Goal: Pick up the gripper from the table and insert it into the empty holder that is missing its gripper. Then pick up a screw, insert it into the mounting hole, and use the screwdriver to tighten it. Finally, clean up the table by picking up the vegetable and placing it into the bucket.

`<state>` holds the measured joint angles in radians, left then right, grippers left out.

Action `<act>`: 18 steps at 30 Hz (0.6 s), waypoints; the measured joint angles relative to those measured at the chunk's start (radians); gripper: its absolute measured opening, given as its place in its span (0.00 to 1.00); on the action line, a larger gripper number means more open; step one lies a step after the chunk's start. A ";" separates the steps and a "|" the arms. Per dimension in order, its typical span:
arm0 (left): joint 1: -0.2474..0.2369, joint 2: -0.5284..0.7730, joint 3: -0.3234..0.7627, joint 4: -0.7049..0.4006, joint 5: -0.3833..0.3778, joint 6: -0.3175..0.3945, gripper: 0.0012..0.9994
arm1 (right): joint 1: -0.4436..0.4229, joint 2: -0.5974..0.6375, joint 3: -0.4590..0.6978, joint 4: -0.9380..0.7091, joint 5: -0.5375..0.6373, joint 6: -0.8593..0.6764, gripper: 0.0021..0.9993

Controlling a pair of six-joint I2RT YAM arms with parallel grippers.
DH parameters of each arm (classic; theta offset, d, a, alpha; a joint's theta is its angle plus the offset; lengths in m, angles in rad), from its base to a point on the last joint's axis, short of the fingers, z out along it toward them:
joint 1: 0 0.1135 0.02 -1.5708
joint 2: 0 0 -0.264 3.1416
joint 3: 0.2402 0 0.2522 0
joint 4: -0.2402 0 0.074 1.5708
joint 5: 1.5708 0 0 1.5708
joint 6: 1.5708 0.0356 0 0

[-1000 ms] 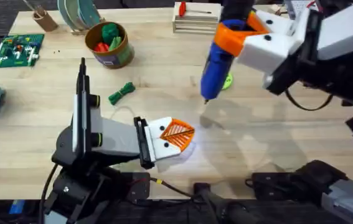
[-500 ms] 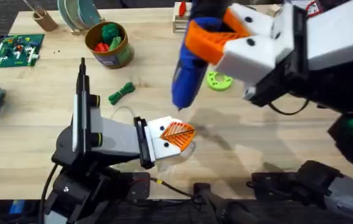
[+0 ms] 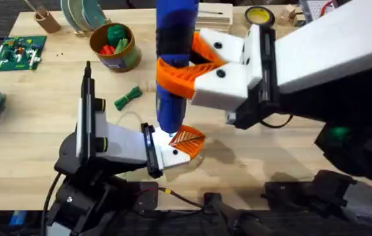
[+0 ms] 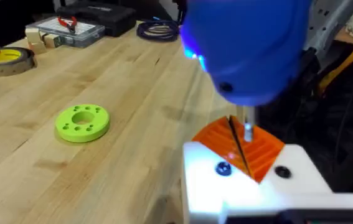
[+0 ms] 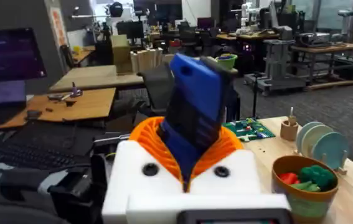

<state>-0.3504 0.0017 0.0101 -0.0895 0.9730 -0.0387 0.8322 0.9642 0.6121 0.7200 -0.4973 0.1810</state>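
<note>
Hovering now over the holder [image 3: 172, 152], w/ orange gripper [image 3: 187, 138] fitted, the screwdriver [image 3: 174, 65] has swung in from bench's right; bit still clear of the mount. Right jaws [image 3: 189, 69] clamped on it; left jaws' state unclear. Tightening looks imminent. Beyond, vegetable [image 3: 128, 98] lies short of bucket [image 3: 113, 47].

Bright green ring disc [image 4: 83, 122] on the wooden table [image 3: 41, 124], yellow tape roll [image 3: 259, 15], green circuit board [image 3: 18, 52]

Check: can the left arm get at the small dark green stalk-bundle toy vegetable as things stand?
Probably not yet. The small dark green toy vegetable lies bare on the wooden table beside the left arm, but the left gripper sits under the blue screwdriver bit.
</note>
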 joint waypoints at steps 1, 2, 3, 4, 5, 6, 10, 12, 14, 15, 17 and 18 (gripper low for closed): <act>0.000 0.000 0.000 0.000 0.000 0.000 0.00 | 0.002 0.002 0.000 0.000 -0.001 -0.004 0.01; 0.000 0.000 0.000 0.000 0.000 -0.001 0.00 | 0.003 0.004 0.000 0.000 -0.005 -0.009 0.01; 0.000 0.000 0.000 0.000 0.000 -0.002 0.00 | 0.003 0.008 0.000 0.002 -0.007 -0.016 0.01; 0.000 0.000 0.000 0.000 0.000 -0.003 0.00 | 0.003 0.013 0.000 0.002 -0.010 -0.024 0.01; 0.000 0.000 0.000 0.000 0.000 -0.003 0.00 | 0.003 0.019 0.000 0.002 -0.012 -0.028 0.01; 0.000 0.000 0.000 0.000 0.000 -0.003 0.00 | 0.003 0.026 0.000 0.002 -0.013 -0.033 0.01; 0.000 0.000 0.000 0.000 0.000 -0.003 0.00 | 0.003 0.052 0.000 0.002 -0.016 -0.049 0.01; 0.000 0.000 0.000 0.000 0.000 -0.003 0.00 | 0.003 0.059 0.000 0.001 -0.016 -0.055 0.01; 0.000 0.000 0.000 0.000 0.000 -0.004 0.00 | 0.003 0.062 0.000 0.002 -0.016 -0.058 0.01; 0.000 0.000 0.000 0.000 0.000 -0.004 0.00 | 0.003 0.062 0.000 0.002 -0.016 -0.059 0.01; 0.000 0.000 0.000 0.000 0.000 -0.004 0.00 | 0.003 0.062 0.000 0.002 -0.016 -0.059 0.01; 0.000 0.000 0.000 0.000 0.000 -0.004 0.00 | 0.003 0.062 0.000 0.002 -0.017 -0.059 0.01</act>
<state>-0.3504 0.0017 0.0101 -0.0895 0.9730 -0.0425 0.8349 1.0260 0.6121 0.7216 -0.5140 0.1223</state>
